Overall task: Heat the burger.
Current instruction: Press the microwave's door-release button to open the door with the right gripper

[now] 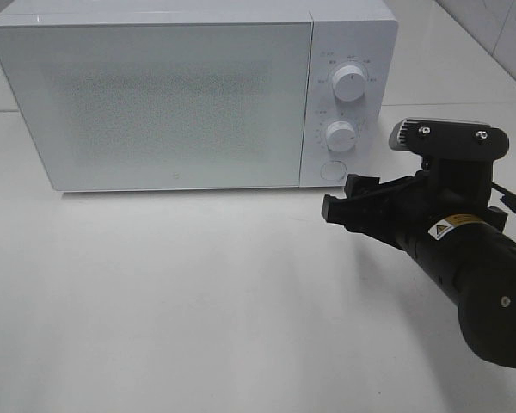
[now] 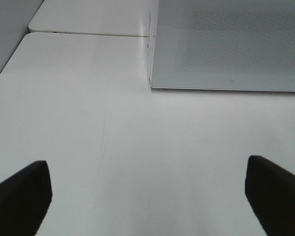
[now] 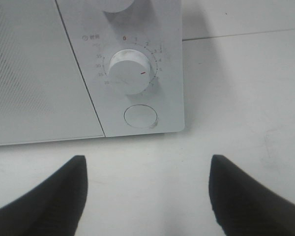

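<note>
Right gripper [image 3: 147,159] — jaws spread, empty — faces the shut microwave [image 1: 155,103]'s round button [image 3: 140,116]; left gripper [image 2: 147,162] spread.

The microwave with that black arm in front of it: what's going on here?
The microwave is shut, and no burger shows in any view. The right gripper hovers open and empty in front of the control panel, near the round button under the two knobs. The left gripper is open too, over the table near the microwave's corner.

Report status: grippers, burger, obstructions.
Left gripper open, empty. Right gripper open, empty, facing round button. Burger not in view. Microwave door shut.
</note>
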{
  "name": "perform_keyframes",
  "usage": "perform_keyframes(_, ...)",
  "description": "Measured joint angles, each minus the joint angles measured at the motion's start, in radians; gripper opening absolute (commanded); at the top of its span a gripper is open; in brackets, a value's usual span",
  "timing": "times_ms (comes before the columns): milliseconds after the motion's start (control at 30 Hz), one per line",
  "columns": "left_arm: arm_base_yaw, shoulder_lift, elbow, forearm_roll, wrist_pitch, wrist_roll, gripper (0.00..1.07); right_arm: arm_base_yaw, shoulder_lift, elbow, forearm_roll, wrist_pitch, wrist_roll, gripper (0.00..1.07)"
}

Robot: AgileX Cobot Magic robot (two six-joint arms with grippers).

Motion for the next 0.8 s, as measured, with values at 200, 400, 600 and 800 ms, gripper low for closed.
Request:
perform_keyframes(200, 0.000, 0.000, 0.000, 0.000, 0.000, 0.000, 1.01, 0.000, 0.000, -0.001, 0.001, 0.000, 0.342, 0.40)
perform_keyframes(400, 0.000, 0.000, 0.000, 0.000, 0.000, 0.000, 1.01, 0.000, 0.000, -0.001, 0.002, 0.000, 0.781, 0.20)
perform_keyframes(600, 0.000, 0.000, 0.000, 0.000, 0.000, 0.000, 1.01, 0.000, 0.000, -0.001, 0.002, 0.000, 1.136, 0.07)
perform_keyframes(800, 0.000, 0.000, 0.000, 0.000, 0.000, 0.000, 1.01, 0.000, 0.000, -0.001, 0.005, 0.000, 1.324, 0.00)
